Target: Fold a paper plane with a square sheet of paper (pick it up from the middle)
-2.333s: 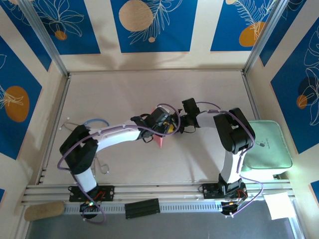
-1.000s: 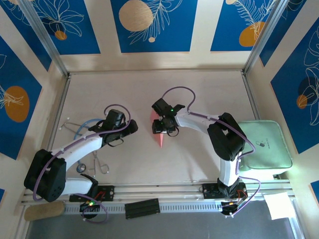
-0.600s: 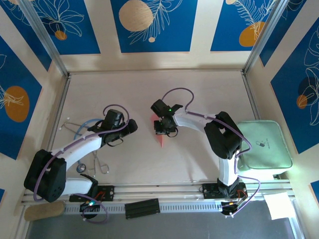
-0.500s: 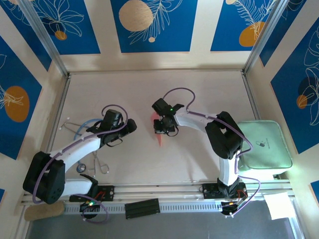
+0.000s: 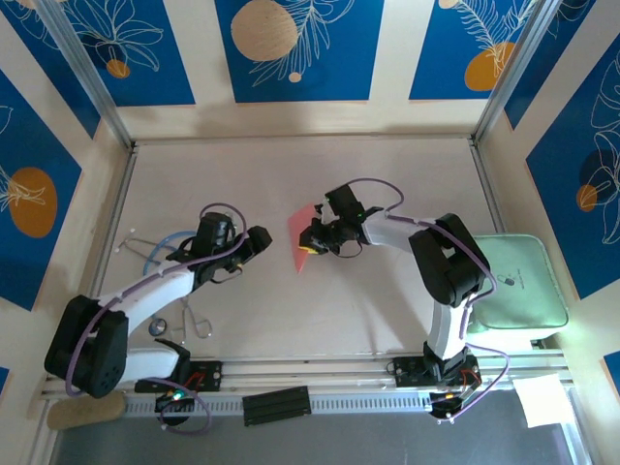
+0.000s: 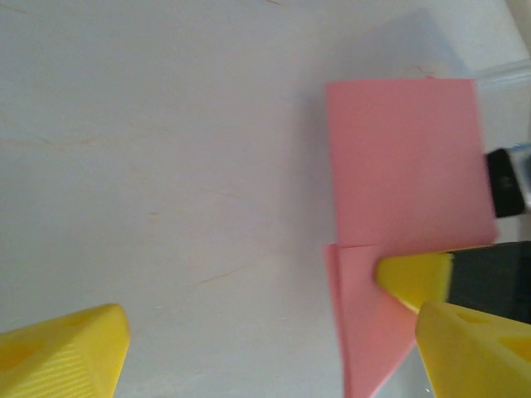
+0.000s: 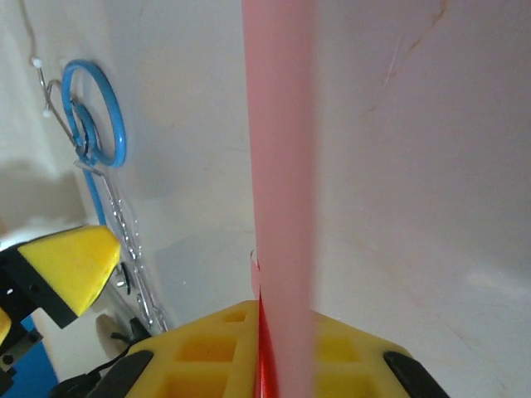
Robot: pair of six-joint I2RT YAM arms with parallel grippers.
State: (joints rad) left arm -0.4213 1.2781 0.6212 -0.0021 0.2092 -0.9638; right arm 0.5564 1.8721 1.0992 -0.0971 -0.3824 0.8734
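Observation:
The pink-red square sheet of paper (image 5: 301, 232), folded with a pointed lower end, is held up off the table on its edge. My right gripper (image 5: 316, 238) is shut on it from the right. In the right wrist view the paper (image 7: 280, 166) rises edge-on from between the yellow pads (image 7: 216, 340). My left gripper (image 5: 256, 241) is open, just left of the paper and not touching it. In the left wrist view the paper (image 6: 405, 170) faces me flat, with a yellow right fingertip (image 6: 415, 278) pressed on its fold line.
Blue-ringed metal tools (image 5: 172, 244) and steel forceps (image 5: 194, 320) lie on the table at the left; the blue ring (image 7: 95, 124) is left of the paper. A pale green pad (image 5: 518, 281) sits at the right edge. A white sheet (image 5: 542, 399) lies off the table's front right.
The right gripper has shut on the paper, lifted it off the table and turned, so it stands on edge. The left gripper has drawn back to the left, away from it.

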